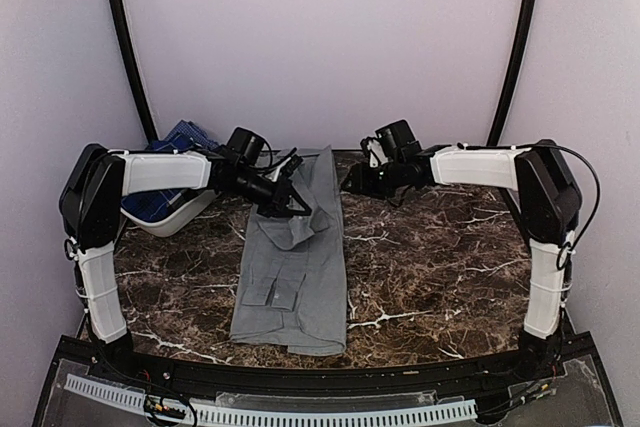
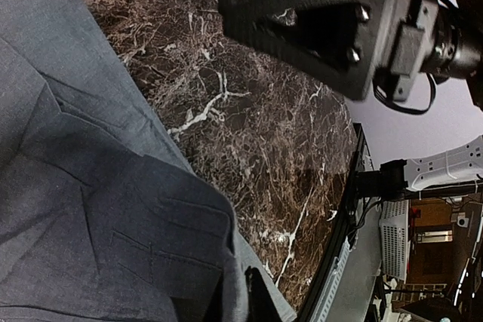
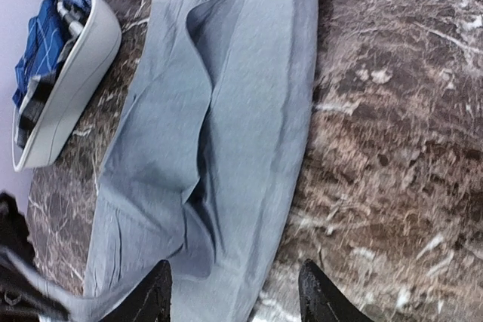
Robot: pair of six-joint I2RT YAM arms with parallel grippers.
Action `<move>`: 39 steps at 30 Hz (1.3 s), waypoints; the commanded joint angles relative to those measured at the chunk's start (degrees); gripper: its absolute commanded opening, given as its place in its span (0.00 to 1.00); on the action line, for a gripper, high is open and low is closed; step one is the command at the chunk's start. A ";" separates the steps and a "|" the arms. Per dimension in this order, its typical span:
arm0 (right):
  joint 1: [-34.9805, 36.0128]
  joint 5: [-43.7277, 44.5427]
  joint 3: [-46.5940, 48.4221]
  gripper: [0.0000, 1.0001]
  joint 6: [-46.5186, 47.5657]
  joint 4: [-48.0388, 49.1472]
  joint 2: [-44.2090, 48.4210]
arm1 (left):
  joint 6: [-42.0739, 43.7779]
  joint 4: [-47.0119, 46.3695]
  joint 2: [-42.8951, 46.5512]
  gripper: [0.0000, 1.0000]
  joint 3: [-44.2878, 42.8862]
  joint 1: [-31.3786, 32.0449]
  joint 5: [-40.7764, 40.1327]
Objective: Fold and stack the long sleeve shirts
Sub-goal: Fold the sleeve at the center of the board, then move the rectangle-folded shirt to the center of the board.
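The plain grey shirt (image 1: 292, 267) lies lengthwise down the middle of the marble table, partly folded into a narrow strip. My left gripper (image 1: 290, 204) is over its upper part, shut on a fold of the grey cloth, which it holds lifted. In the left wrist view the cloth (image 2: 113, 209) is pinched at the gripper (image 2: 235, 295). My right gripper (image 1: 350, 182) hovers at the shirt's far right edge, open and empty. In the right wrist view it (image 3: 235, 264) hangs over the shirt (image 3: 226, 111). The blue plaid shirt (image 1: 180, 137) lies bunched in the basket.
A white oval basket (image 1: 178, 215) stands at the back left of the table; it also shows in the right wrist view (image 3: 72, 88). Bare dark marble (image 1: 440, 257) lies right of the shirt. The table's near edge carries a black rail (image 1: 330, 377).
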State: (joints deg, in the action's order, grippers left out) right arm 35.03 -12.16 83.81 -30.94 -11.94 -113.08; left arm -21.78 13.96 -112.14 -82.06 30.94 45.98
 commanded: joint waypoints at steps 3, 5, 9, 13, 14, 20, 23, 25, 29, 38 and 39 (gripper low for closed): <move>-2.84 -3.65 9.28 0.58 1.24 6.72 -10.02 | 1.07 1.19 1.66 0.00 4.05 4.23 -1.47; -3.03 -4.16 11.46 0.61 1.49 7.50 -13.23 | 0.43 0.07 1.39 0.00 5.68 4.76 -3.31; -3.21 -5.52 16.46 0.62 1.16 7.59 -19.21 | -0.76 -1.85 0.74 0.00 7.76 5.68 -4.44; -3.21 -5.41 20.75 0.61 0.38 6.42 -23.91 | -2.55 -4.59 -0.05 0.00 9.62 7.02 -4.61; -3.25 -5.19 21.48 0.60 0.11 6.15 -24.76 | -2.87 -4.75 -0.29 0.00 9.77 7.29 -4.68; -3.31 -5.36 22.92 0.42 -2.65 6.25 -27.76 | -3.03 -3.56 -1.74 0.00 9.64 9.01 -6.15; -3.30 -6.19 22.71 0.25 -3.40 6.56 -28.57 | -2.71 -2.40 -1.78 0.00 9.45 9.44 -6.56; -3.26 -6.04 22.16 0.14 -3.73 6.47 -28.53 | -2.33 -1.41 -1.83 0.00 9.03 9.67 -6.86; -3.30 -5.20 19.74 0.00 -3.50 6.26 -26.79 | -2.11 -0.20 -1.75 0.00 8.63 10.47 -6.86; -3.47 -1.33 6.29 0.00 -1.80 5.34 -16.66 | -3.82 1.00 -0.45 0.00 8.35 15.06 -6.51; -3.48 -1.23 3.78 0.00 -1.72 5.77 -15.07 | -4.26 1.04 -0.32 0.00 8.46 15.48 -6.60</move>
State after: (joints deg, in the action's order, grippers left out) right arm 31.66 -15.66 94.56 -33.93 -4.36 -133.60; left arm -24.75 13.19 -114.21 -73.08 44.01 39.05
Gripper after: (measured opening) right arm 0.003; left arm 0.029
